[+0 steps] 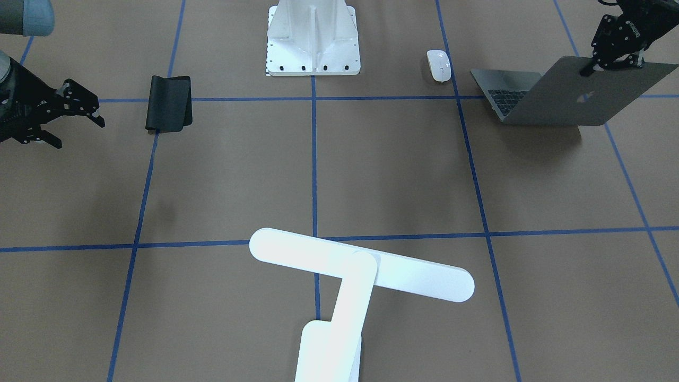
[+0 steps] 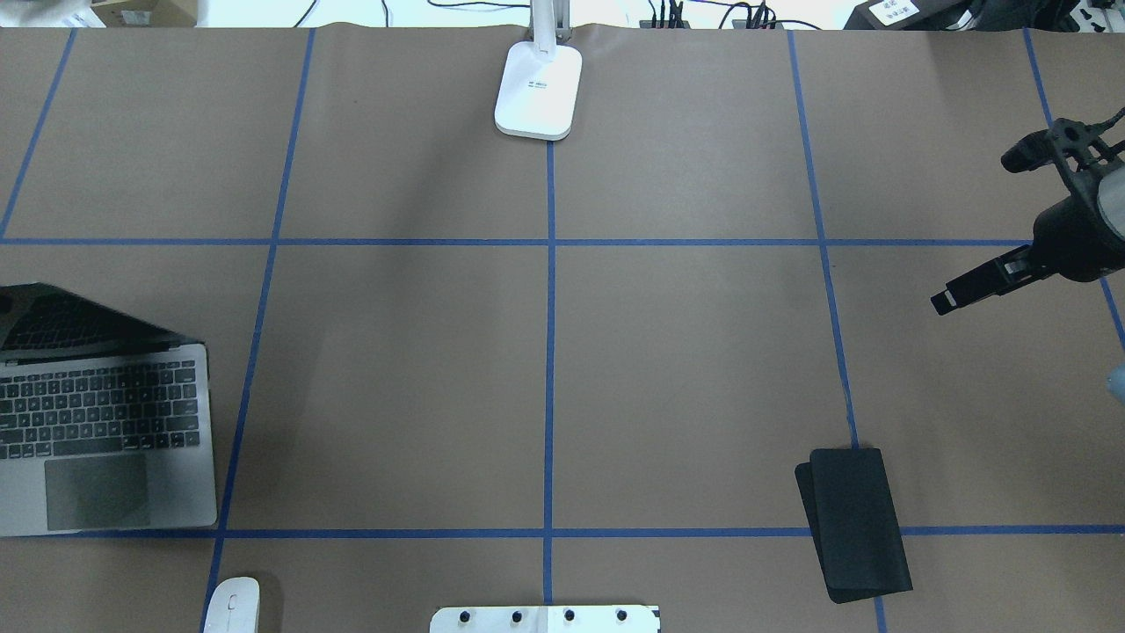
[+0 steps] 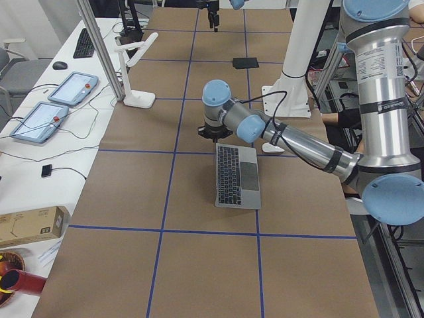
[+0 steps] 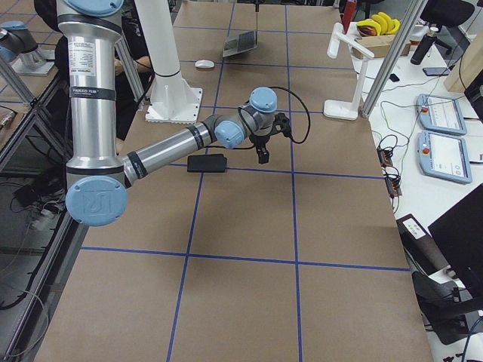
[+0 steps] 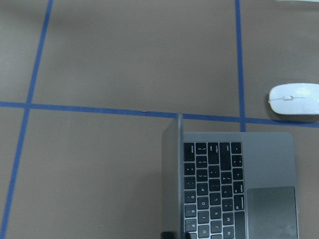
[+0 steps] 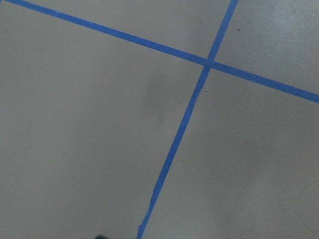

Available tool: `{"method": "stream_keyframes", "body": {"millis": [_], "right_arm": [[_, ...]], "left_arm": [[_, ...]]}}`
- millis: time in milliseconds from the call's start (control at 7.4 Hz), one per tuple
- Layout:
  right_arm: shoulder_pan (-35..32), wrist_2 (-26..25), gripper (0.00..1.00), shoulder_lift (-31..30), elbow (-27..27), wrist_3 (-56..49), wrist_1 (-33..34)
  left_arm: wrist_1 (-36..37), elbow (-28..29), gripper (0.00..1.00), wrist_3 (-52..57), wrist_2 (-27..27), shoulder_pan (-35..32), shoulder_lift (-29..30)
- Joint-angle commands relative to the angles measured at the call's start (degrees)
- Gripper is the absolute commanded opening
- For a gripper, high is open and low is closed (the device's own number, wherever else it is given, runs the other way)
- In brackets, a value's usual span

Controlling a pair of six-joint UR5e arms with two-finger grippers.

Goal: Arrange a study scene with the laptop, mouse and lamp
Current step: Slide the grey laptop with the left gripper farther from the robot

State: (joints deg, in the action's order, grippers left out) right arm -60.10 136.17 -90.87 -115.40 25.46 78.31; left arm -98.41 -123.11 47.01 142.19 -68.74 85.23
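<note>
Under left pincer point(image 1: 612, 66): laptop point(image 1: 562, 98), lid edge clamped.

Black mat point(image 2: 854, 520) — white pedestal point(image 1: 313, 40)

Brown table point(image 2: 685, 352): laptop point(image 2: 105, 440); mouse point(image 2: 233, 605); lamp point(image 2: 538, 92); mat point(image 2: 857, 523); pedestal point(image 1: 313, 40)

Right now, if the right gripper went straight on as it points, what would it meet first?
Likely the bare table: the right gripper points down, and its wrist view shows only tape lines.
</note>
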Motion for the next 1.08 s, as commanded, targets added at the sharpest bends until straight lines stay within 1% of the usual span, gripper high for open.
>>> {"method": "stream_keyframes", "body": {"millis": [0,135,270,541,676,946], "right_arm": [[-0.2,0.0,1.0,0.0,0.2,0.2,0.0],[-0.4,-0.2,1.0,0.0,0.1,0.2,0.0],[-0.5,-0.3,1.0,-0.1,0.0,0.5,0.0],[-0.6,-0.2,1.0,-0.1,-0.3,1.5,0.0],[-0.6,-0.1,1.0,-0.1,-0.3,1.5,0.0],[-0.8,0.1,1.0,-0.2,-0.3,1.6,0.0]], "left_arm": [[11.8,0.8,0.0,0.0,-5.8,3.0,15.0],[17.0,2.9,0.0,-0.1,-6.7,3.7,22.4],[19.0,6.2,0.0,-0.3,-9.1,5.3,28.4],[19.0,12.3,0.0,-2.9,-12.9,8.4,35.6],[19.0,13.7,0.0,-6.2,-15.7,10.1,38.0],[18.9,18.2,0.0,-8.8,-17.0,10.9,42.8]]}}
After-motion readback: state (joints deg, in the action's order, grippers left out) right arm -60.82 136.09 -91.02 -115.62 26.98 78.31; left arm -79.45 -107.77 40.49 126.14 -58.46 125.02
